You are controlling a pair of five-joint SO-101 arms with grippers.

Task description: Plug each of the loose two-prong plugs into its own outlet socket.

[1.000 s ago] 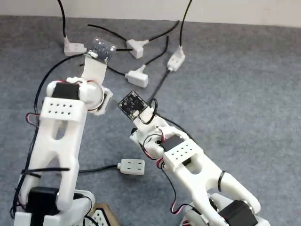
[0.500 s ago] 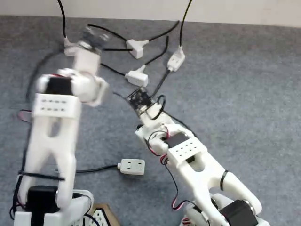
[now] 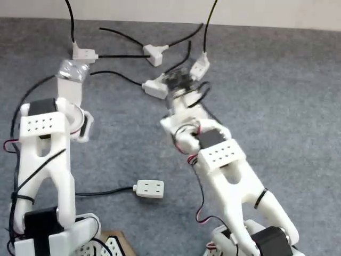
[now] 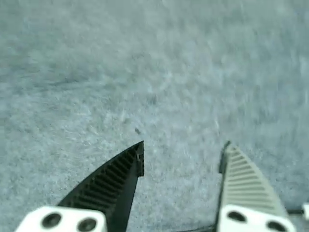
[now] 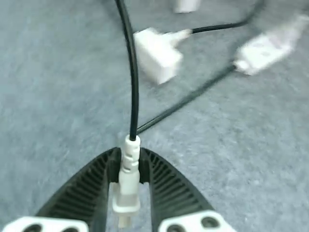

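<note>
Fingers (image 5: 91, 186), ribbed black wedges, pinch a slim white plug (image 5: 126, 180).

- The grey carpeted worktop (image 3: 287, 96) carries five corded outlet blocks.
- A white rectangular plastic outlet block (image 3: 84, 53) lies at the far left.
- To its right lies a white triangular plastic outlet block (image 3: 153, 54), and farther right a white oblong plastic outlet block (image 3: 199, 67).
- A white wedge-shaped plastic outlet block (image 3: 154, 87) lies nearer than those, between the two arms.
- A white three-socket plastic outlet strip (image 3: 149, 189) lies near, between the arm bases.
- The left end effector (image 4: 182, 154) hangs just on the near side of the far-left block, over bare carpet, jaws apart.
- The right end effector (image 5: 129, 153), just right of the wedge-shaped block, is clamped around a white two-prong plastic plug (image 5: 126, 183).
- The plug's black rubber cord (image 5: 131, 82) runs away past the wedge-shaped block.
</note>
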